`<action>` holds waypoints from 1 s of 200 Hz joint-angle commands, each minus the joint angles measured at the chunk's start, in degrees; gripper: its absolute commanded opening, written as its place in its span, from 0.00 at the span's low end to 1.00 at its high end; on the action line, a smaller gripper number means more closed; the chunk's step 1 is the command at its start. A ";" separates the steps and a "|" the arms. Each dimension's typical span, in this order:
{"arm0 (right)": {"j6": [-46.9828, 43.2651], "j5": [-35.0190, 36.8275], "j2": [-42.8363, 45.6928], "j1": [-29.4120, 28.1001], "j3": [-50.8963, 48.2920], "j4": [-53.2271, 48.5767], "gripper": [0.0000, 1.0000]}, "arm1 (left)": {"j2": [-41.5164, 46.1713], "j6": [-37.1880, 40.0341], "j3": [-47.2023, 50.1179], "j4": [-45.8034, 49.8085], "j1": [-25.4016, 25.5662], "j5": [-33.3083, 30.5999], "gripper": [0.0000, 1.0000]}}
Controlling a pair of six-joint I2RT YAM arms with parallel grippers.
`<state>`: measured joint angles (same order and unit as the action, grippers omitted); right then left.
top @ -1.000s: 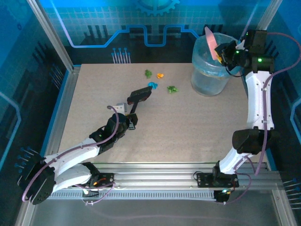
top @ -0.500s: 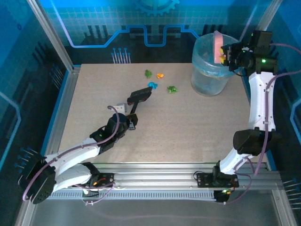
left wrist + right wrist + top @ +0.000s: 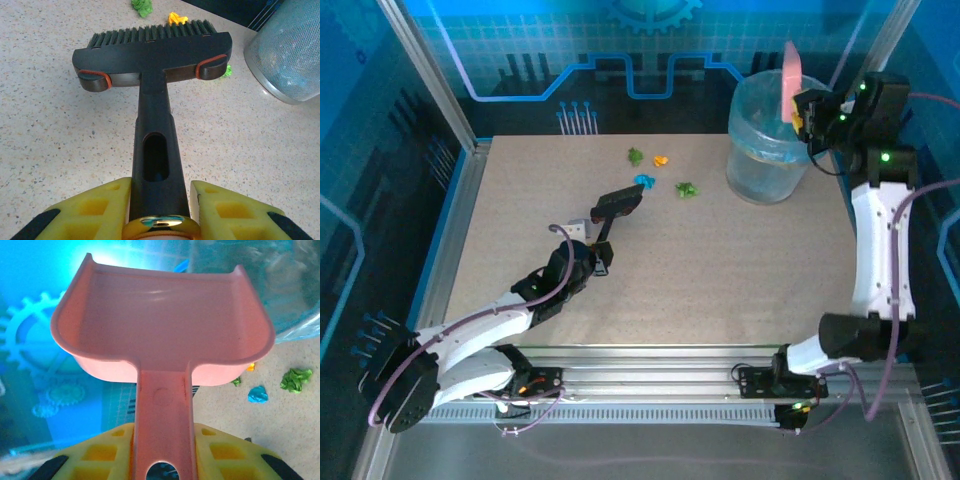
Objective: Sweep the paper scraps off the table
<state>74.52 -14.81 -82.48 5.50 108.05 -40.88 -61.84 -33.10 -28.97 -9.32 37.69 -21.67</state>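
LEFT ARM: My left fingers [image 3: 600, 258] are clamped tight on the handle of a black plastic hand brush [image 3: 152, 55]. The handle runs away from me and the head is held up above the counter, bristles facing the far edge.
RIGHT ARM: My right fingers [image 3: 806, 110] pinch the flat stem of a pink plastic dustpan [image 3: 165, 330]. The dustpan is raised on edge above the rim of a translucent blue round bin [image 3: 765, 165].
PAPER SCRAPS: The paper scraps lie in a loose cluster on the far middle of the counter. A green bit [image 3: 635, 156] and an orange bit [image 3: 660, 160] sit side by side at the back. A bright blue bit [image 3: 643, 181] is just beside the brush head. A second green bit [image 3: 687, 189] lies between the brush and the bin.
COUNTER: The counter [image 3: 720, 280] is a beige speckled board in a silver-blue metal frame. The bin stands at its far right corner.
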 commanded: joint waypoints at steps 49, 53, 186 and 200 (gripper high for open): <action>-35.60 3.69 19.83 -17.58 -16.60 18.64 0.00 | -0.03 -0.66 -0.30 -3.03 0.34 -2.22 0.00; -37.89 2.43 20.28 -18.88 -17.39 18.88 0.00 | 0.13 -0.65 -0.21 -3.06 0.33 -2.30 0.00; -72.37 24.73 24.03 -47.51 -63.34 38.57 0.00 | 10.25 -13.48 -6.06 21.49 -7.28 -10.13 0.00; -71.25 27.26 22.32 -47.42 -67.17 42.56 0.00 | 10.27 -13.88 -8.47 24.49 -8.84 -9.57 0.00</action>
<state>4.40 6.00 -58.41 -41.36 45.98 -10.15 -53.10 -44.40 -32.12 9.17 31.05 -29.41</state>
